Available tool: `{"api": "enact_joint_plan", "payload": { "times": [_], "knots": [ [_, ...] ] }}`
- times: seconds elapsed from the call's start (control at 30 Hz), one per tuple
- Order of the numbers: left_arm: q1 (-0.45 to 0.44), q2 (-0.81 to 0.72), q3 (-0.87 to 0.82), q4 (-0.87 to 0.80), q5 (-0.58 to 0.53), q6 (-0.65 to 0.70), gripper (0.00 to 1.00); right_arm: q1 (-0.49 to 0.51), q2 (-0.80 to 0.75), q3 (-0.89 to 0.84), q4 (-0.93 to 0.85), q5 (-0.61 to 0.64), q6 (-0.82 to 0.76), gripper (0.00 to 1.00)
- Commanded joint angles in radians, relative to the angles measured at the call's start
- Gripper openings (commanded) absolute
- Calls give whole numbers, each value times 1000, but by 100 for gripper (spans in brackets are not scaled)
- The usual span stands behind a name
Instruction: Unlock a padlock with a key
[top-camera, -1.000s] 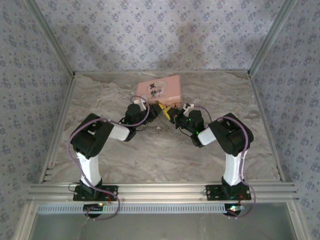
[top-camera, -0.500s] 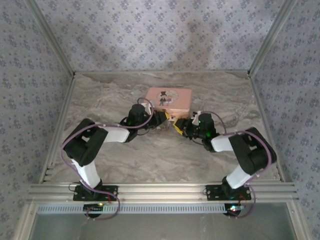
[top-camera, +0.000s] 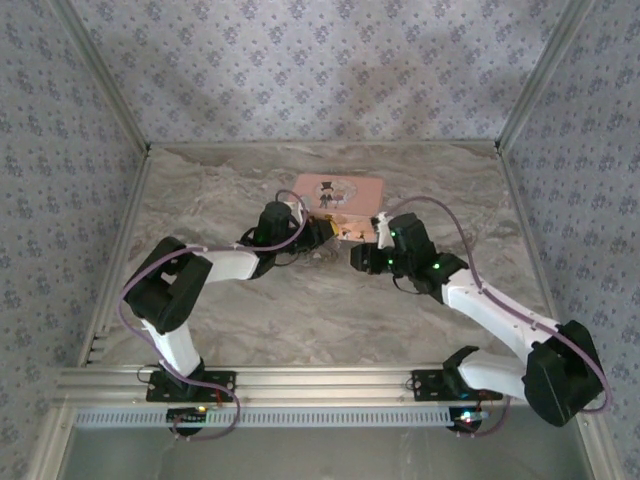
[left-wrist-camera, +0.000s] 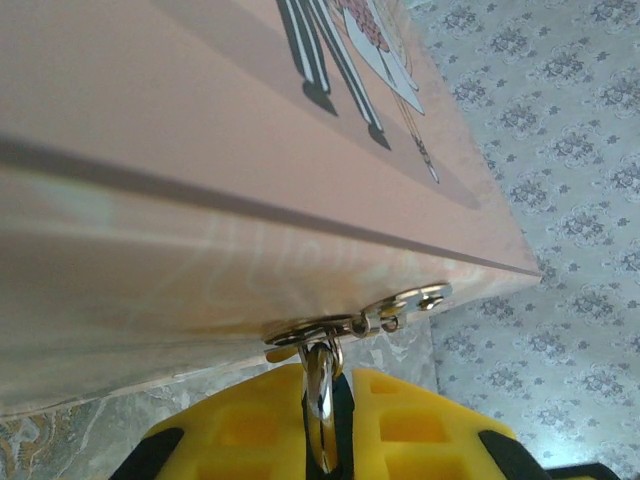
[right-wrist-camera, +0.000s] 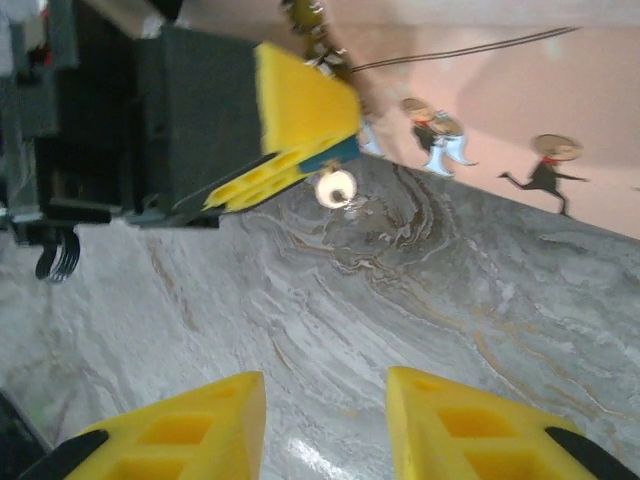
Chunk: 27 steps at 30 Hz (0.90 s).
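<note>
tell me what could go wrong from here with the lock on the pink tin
The left gripper pinches only a thin metal piece hanging from the clasp; it may slip or twist out.
The right gripper is open and empty close to the left one; moving in, it could knock that grip.
The pink tin rests free on the table, so a tug at the clasp might drag it.

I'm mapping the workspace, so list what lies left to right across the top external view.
left arm's elbow → left gripper → right gripper → right arm's elbow. The pink tin overlaps both grippers across the picture, so it is left out.
</note>
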Motion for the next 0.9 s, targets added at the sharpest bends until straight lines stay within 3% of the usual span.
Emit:
{"api": "enact_joint_plan", "payload": {
  "times": [0.0, 0.4, 0.87],
  "knots": [
    [4, -37, 43, 27, 39, -5, 0, 47, 40, 73, -98, 140, -156, 42],
    [5, -28, 53, 24, 59, -20, 0, 106, 279, 228, -56, 250, -306, 49],
    [11, -14, 60, 49, 86, -41, 0, 118, 386, 314, -66, 318, -371, 44]
  ]
}}
